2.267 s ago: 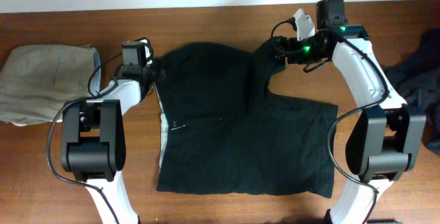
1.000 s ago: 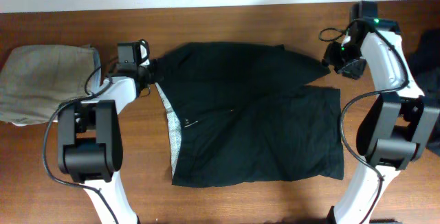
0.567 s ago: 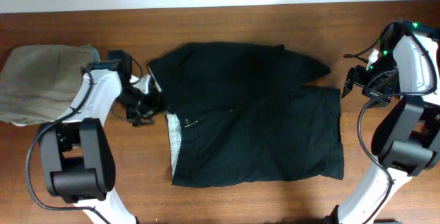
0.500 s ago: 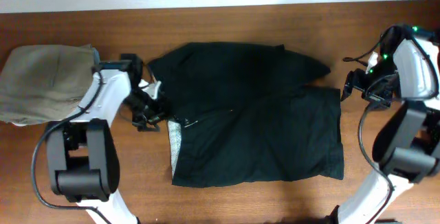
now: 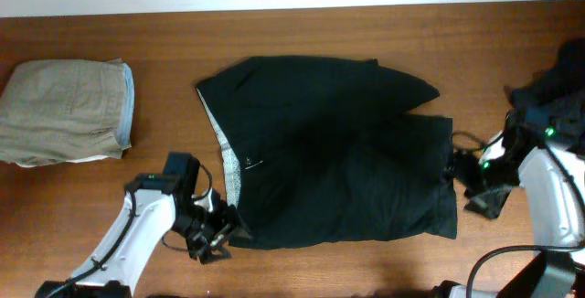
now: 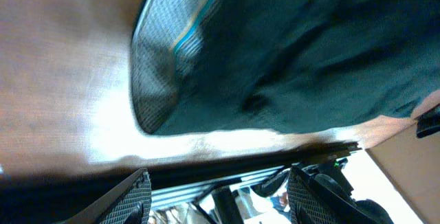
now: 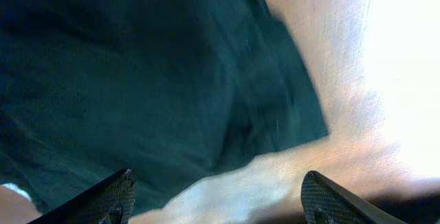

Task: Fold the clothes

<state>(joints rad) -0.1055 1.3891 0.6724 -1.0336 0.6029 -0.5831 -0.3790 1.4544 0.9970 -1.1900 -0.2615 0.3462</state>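
The clothes in hand are one black garment (image 5: 338, 147), lying flat in the middle of the table with a pale grey-white lining (image 5: 227, 165) along its left edge. My left gripper (image 5: 219, 236) hovers open at its near left corner, nothing between the fingers. In the left wrist view that corner with its lining (image 6: 158, 93) lies just ahead of the open left gripper (image 6: 220, 202). My right gripper (image 5: 460, 172) stands open beside the garment's right edge. The right wrist view shows the near right corner (image 7: 295, 114) ahead of the empty right gripper (image 7: 220, 203).
A folded beige garment (image 5: 64, 111) lies at the far left of the wooden table (image 5: 302, 28). A dark blue heap of clothes (image 5: 562, 83) sits at the right edge. The table's near edge runs close behind the left gripper.
Both grippers have left the garment's far corners and travelled toward me, to its near corners. The left one has opened wider. The garment has stayed flat.
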